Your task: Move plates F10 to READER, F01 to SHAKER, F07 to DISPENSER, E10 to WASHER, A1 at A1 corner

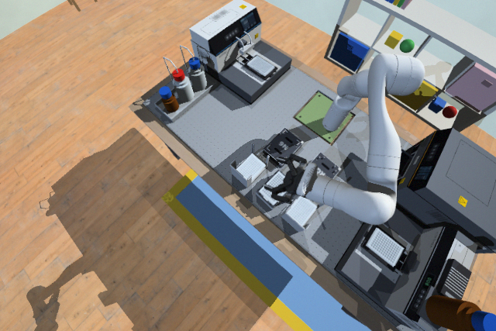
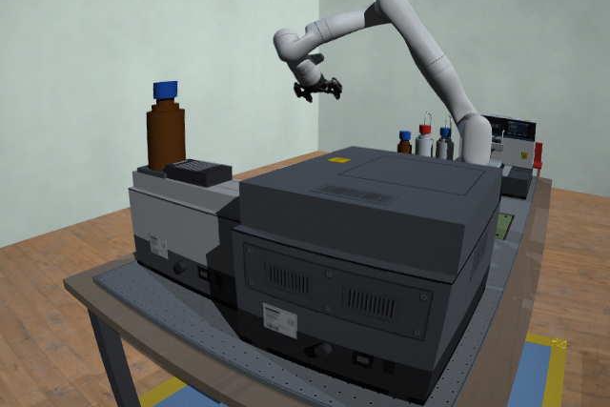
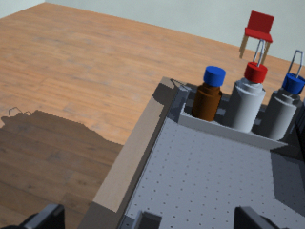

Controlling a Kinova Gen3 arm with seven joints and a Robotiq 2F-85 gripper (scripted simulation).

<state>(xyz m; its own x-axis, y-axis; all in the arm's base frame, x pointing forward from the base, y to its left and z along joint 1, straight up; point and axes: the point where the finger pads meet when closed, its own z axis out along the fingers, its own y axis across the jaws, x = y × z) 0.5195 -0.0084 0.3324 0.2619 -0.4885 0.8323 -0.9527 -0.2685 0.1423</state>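
While the arm [image 1: 382,146] arches high over the middle of the desk [image 1: 224,118] in the top view, its black hand [image 1: 289,181] hangs released and holding nothing above a cluster of open racks and nests, one white plate [image 1: 251,166] lying in the rack just to its side, another [image 1: 301,211] in the box nearer the blue floor strip, and a third partly hidden beneath the fingers. A plate [image 1: 261,65] sits on the instrument beside the bottle tray, and another [image 1: 384,246] on the grey housing at the near end; station labels are too small to read, so which plate is which cannot be told. From the exterior view, the hand [image 2: 317,89] hovers high above the desk, well clear of the instruments. At the wrist, the camera looks across perforated deck toward a brown bottle [image 3: 208,99] and two grey ones in their tray, finger pads spread wide at the bottom edge. No plate appears lifted yet; the next move likely calls for a descent onto a plate's long sides.
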